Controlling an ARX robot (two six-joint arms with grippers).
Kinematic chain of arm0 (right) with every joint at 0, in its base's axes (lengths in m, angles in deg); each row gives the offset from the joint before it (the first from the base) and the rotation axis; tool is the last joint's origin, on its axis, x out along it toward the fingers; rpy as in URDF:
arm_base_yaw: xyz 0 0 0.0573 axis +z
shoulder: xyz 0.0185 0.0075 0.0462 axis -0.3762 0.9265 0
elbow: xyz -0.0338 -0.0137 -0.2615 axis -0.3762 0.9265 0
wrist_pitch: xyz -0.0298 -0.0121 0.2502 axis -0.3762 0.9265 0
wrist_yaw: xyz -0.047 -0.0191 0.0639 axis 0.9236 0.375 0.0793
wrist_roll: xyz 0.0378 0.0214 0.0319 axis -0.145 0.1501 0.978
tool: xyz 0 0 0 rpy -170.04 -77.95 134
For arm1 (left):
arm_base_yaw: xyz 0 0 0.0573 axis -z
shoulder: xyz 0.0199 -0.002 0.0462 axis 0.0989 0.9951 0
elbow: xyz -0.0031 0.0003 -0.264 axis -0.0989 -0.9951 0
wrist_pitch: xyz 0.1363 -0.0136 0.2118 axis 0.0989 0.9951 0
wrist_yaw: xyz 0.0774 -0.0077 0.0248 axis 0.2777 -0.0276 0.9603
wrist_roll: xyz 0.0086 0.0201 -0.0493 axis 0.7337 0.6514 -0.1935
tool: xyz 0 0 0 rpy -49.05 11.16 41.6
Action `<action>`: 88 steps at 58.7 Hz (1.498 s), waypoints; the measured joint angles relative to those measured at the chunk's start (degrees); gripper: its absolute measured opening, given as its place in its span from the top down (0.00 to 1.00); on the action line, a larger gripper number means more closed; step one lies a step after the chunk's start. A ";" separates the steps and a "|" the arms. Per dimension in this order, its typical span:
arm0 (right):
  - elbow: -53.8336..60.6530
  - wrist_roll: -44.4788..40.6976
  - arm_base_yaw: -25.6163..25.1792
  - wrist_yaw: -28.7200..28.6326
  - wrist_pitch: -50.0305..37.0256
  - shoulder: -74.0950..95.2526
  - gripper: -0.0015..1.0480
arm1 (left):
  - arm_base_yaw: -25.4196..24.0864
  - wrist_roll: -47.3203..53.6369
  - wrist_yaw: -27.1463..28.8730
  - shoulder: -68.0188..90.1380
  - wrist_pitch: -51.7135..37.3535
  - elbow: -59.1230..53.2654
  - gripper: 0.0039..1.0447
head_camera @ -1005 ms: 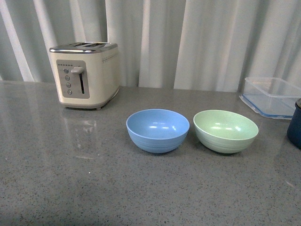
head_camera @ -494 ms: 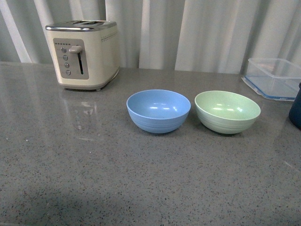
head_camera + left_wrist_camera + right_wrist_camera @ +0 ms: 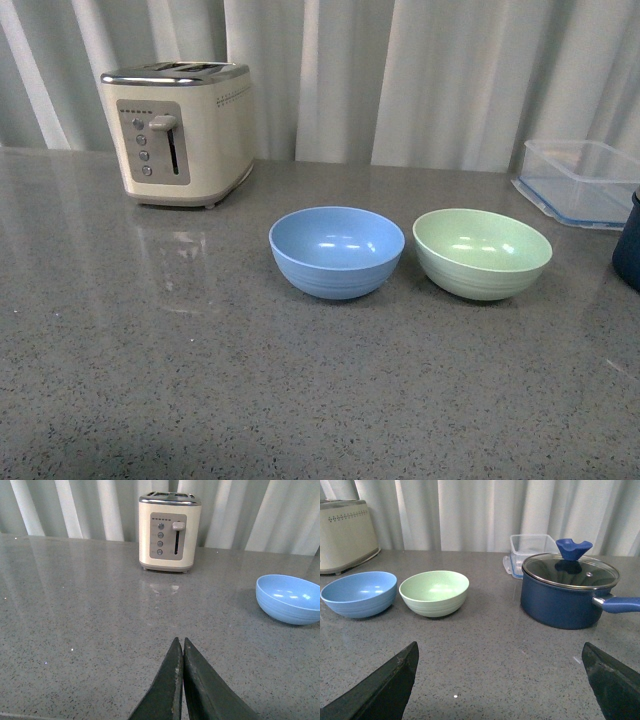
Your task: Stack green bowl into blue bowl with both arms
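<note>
The left end effector (image 3: 179,644) hangs low over the desk (image 3: 200,400), its fingers pressed together and holding nothing. The right end effector (image 3: 500,647) has its fingers spread wide, also empty.

The green bowl (image 3: 482,252) stands upright just right of the blue bowl (image 3: 337,250), with a narrow gap between their rims. Bare desk lies in front of both.

A toaster (image 3: 180,130) sits back-left and a clear container (image 3: 585,180) back-right. Only the right wrist view shows the whole lidded navy pot (image 3: 567,597); the front view cuts it at the edge and shows neither arm.

Left gripper (image 3: 180,641) has jaws pressed together; right gripper (image 3: 500,647) gapes wide.
</note>
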 joint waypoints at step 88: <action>0.00 0.00 0.00 0.00 0.00 0.00 0.10 | 0.00 0.09 0.02 -20.57 20.90 0.00 0.06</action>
